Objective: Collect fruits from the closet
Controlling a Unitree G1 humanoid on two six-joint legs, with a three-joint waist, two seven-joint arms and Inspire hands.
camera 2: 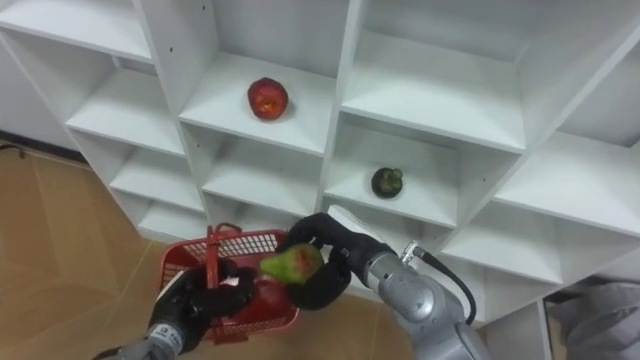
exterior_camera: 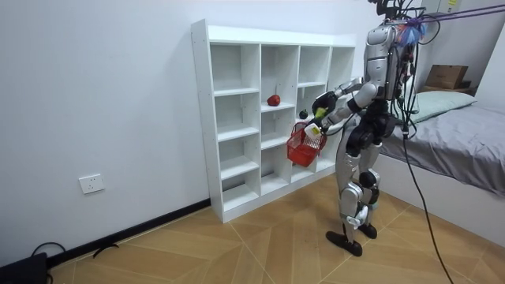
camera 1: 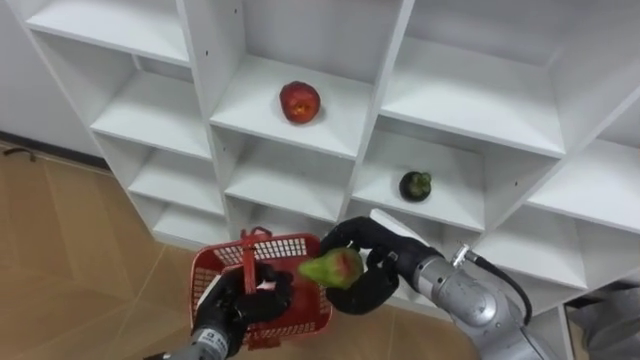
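Note:
My right hand (camera 1: 368, 270) is shut on a green and red fruit (camera 1: 332, 267), holding it just above the right rim of the red basket (camera 1: 298, 322). My left hand (camera 1: 243, 300) is shut on the basket's handle, in front of the white closet (camera 1: 385, 70). A red apple (camera 1: 299, 101) lies on a middle shelf. A dark green fruit (camera 1: 415, 185) sits on the shelf to its lower right. In the room view I stand facing the closet (exterior_camera: 237, 118) with the basket (exterior_camera: 304, 146) held out before me. No fruit can be seen inside the basket.
The closet's other compartments hold nothing. Wooden floor (camera 1: 70, 250) lies below and to the left. A bed (exterior_camera: 465, 150) stands behind me at the room view's right, and a wall socket (exterior_camera: 92, 184) is at its left.

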